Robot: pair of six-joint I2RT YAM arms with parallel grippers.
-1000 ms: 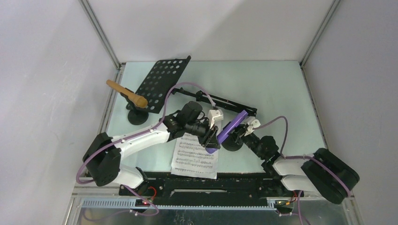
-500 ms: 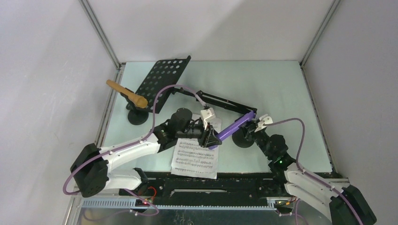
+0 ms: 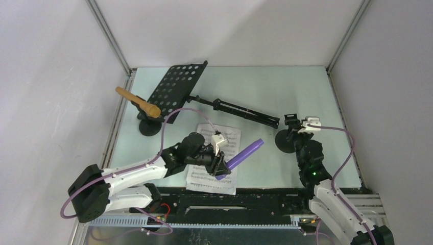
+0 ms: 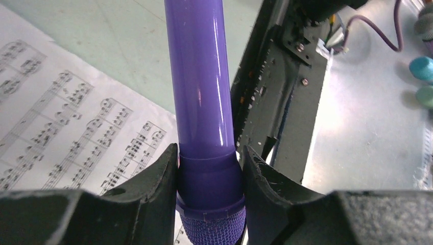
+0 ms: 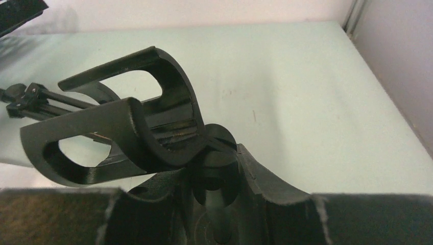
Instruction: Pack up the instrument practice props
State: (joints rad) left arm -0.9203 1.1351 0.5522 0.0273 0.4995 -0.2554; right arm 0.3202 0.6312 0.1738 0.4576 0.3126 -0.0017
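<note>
The left gripper (image 4: 210, 176) is clamped on the purple microphone (image 4: 196, 76) above the sheet music (image 4: 56, 127); the right gripper (image 5: 214, 178) is closed on the black holder (image 5: 127, 127), well apart. Stowing seems in hand: each must next be carried and set down.

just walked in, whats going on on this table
Music practice props are being packed up. The left gripper holds the purple microphone near its head end, over the sheet music. The right gripper is closed on the stem of a small black holder at the right. The tan microphone sits in a second holder at the left, beside the music stand.
</note>
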